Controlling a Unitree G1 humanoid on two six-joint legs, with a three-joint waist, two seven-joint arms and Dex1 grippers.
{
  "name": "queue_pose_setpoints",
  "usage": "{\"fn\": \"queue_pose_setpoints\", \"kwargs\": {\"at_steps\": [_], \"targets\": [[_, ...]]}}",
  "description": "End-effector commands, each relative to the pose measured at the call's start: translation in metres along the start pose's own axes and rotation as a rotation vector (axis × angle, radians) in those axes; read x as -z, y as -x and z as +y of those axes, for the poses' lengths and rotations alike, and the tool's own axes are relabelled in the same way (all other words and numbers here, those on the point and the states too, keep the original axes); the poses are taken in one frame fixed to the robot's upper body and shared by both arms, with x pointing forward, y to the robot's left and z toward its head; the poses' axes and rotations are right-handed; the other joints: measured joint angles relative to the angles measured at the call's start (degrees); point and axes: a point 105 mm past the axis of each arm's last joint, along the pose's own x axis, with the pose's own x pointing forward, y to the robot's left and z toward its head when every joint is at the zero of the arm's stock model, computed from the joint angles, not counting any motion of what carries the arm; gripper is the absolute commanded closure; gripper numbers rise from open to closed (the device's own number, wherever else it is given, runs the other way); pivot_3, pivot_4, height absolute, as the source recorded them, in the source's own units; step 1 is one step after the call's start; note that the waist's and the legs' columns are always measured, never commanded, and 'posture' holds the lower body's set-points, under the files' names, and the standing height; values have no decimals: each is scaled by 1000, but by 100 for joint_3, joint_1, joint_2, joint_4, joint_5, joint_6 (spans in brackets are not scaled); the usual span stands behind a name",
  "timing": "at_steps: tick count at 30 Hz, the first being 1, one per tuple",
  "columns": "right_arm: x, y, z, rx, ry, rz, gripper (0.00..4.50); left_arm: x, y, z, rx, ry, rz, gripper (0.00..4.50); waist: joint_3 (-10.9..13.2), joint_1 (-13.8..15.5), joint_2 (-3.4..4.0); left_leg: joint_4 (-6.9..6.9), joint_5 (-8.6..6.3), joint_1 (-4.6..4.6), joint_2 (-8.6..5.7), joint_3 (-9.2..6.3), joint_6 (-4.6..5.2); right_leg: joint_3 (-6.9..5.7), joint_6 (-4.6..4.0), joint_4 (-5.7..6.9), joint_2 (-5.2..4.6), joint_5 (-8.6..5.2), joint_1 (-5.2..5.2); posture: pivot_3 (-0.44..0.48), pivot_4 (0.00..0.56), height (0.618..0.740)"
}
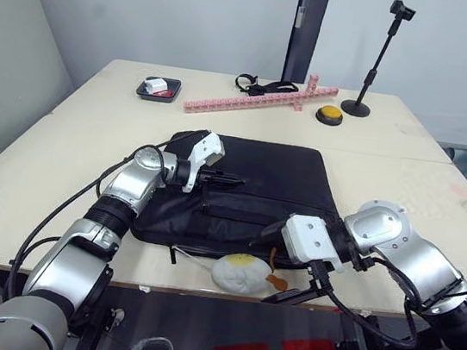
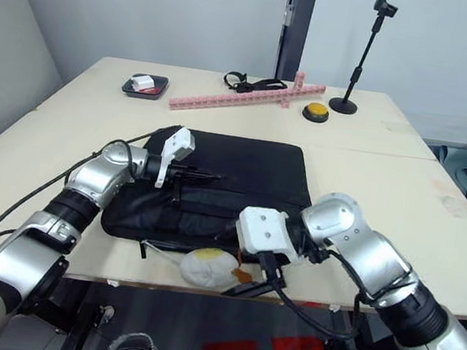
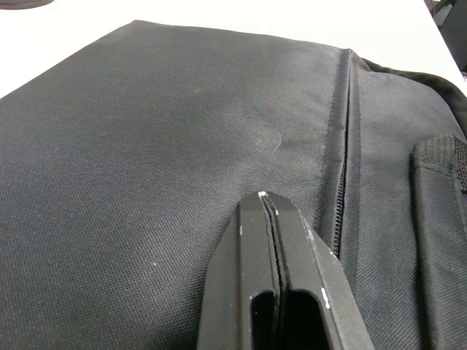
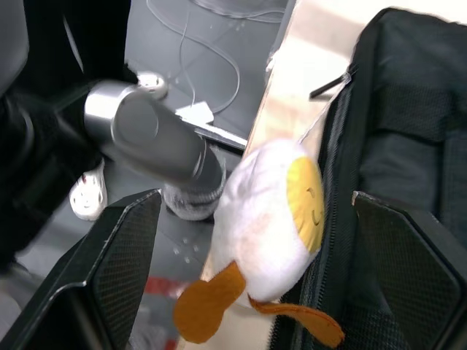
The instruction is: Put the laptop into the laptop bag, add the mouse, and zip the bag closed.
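laptop bag [image 1: 249, 190] lies flat on pale wooden table [image 1: 72, 144], grey walls behind.

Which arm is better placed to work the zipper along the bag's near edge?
Probably right: the right gripper, open, hovers at the bag's near edge. The left gripper, shut, rests on the bag's top.

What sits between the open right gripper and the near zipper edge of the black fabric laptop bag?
A white oval plush lump with a yellow patch and orange piece lies just in front of the right gripper, on the table edge against the near side of the black fabric laptop bag. Nothing else visible intervenes.
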Motion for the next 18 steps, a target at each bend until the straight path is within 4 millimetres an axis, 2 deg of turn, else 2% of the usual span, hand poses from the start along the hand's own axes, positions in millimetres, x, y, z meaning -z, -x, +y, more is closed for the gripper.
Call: {"fn": "queue_pose_setpoints", "kwargs": {"at_steps": [1, 6, 12, 15, 18], "targets": [[0, -4, -5, -8, 88, 22, 124, 32, 1, -4, -15, 73, 106, 4500, 0, 2, 0, 0, 0, 0, 0, 0, 0, 0, 0, 0, 0, 0, 0, 0, 150, 740], [12, -15, -9, -13, 154, 61, 124, 35, 3, -8, -9, 83, 109, 4500, -3, -3, -1, -1, -1, -2, 0, 0, -1, -1, 0, -4, 0, 0, 0, 0, 150, 740], [26, -16, -10, -36, 222, 109, 124, 36, 4, -8, -21, 76, 114, 4500, -3, -5, -1, -1, -1, -3, 0, 0, -1, -1, 0, -6, 0, 0, 0, 0, 150, 740], [21, -16, -11, -25, 217, 73, 962, 36, 4, -8, -20, 77, 115, 4500, -3, -12, -1, -2, -1, -3, 0, 0, -1, -1, 0, -6, 0, 0, 0, 0, 150, 740], [19, -16, -12, -18, 220, 57, 2024, 36, 4, -8, -20, 77, 117, 4500, -3, -12, -1, -2, -1, -3, 0, 0, -1, -1, 0, -7, 0, 0, 0, 0, 150, 740]]}}
